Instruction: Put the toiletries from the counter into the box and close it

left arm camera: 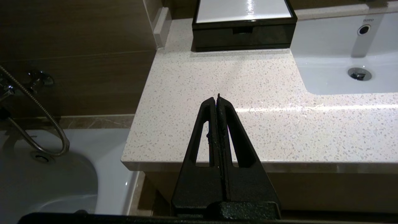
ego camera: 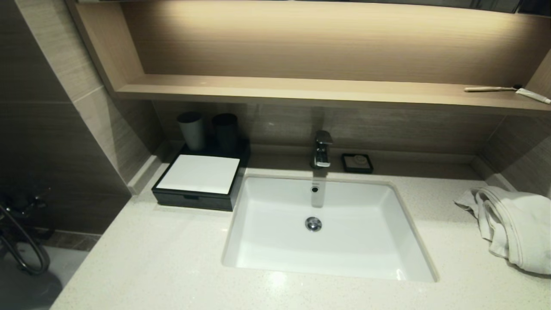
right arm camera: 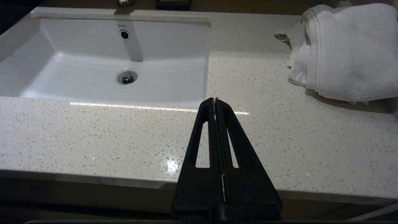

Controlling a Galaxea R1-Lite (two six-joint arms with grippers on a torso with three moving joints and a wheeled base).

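A black box with a white lid (ego camera: 198,174) sits shut on the counter left of the sink; it also shows in the left wrist view (left arm camera: 244,18). A toothbrush (ego camera: 490,89) and a toothpaste tube (ego camera: 533,95) lie on the wooden shelf at the far right. My left gripper (left arm camera: 216,98) is shut and empty, held above the counter's front left edge. My right gripper (right arm camera: 215,101) is shut and empty, above the counter in front of the sink's right corner. Neither gripper shows in the head view.
A white sink (ego camera: 323,228) with a tap (ego camera: 322,148) fills the middle. Two dark cups (ego camera: 192,129) stand behind the box. A small black soap dish (ego camera: 357,162) sits by the tap. A white towel (ego camera: 512,228) lies at the right. A bathtub (left arm camera: 46,174) lies left below the counter.
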